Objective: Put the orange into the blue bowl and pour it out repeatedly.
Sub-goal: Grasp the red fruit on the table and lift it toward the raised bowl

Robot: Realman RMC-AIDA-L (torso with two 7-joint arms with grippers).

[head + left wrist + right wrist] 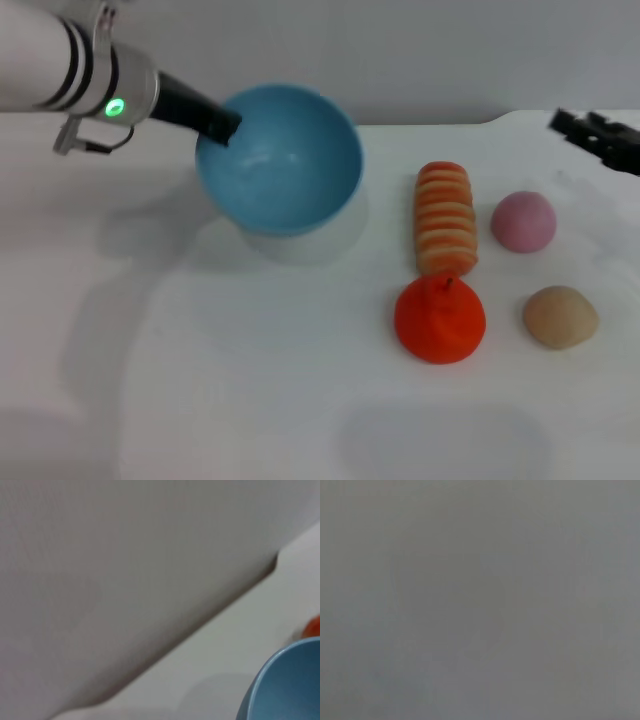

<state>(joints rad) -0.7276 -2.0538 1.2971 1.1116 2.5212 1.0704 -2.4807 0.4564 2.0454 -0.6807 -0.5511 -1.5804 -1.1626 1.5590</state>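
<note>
1. One white table (pixel 250 400) carries everything; it spreads below and out to the right of the left gripper (pixel 222 125).
2. One blue bowl (pixel 285 165) hangs tilted in that left gripper, its mouth turned toward the camera and its inside bare. The gripper's dark tip is clamped on the bowl's far-left rim, and the bowl looks lifted above the table, with a shadow under it. In the left wrist view only a curved piece of the bowl (pixel 287 685) shows, close in front of the wrist.
3. One striped loaf (pixel 445 217), orange and cream, lies on the table well to the right of the left gripper, beyond the bowl.
4. One orange (pixel 440 320) sits on the table, outside the bowl, to the right of the left gripper and nearer the robot; it touches the near end of the loaf. A sliver of the loaf peeks past the bowl's rim in the left wrist view.
5. One tan bun (pixel 560 317) rests farther right still, near the orange but apart from it.
6. One pink ball (pixel 523 221) lies just right of the loaf, behind the bun.
7. The left arm reaches in from the upper left, forearm nearly level, a green light on its wrist.
8. The right gripper (pixel 600 135) hovers at the far right edge, to the right of the pink ball; whether its fingers are parted I cannot tell.
</note>
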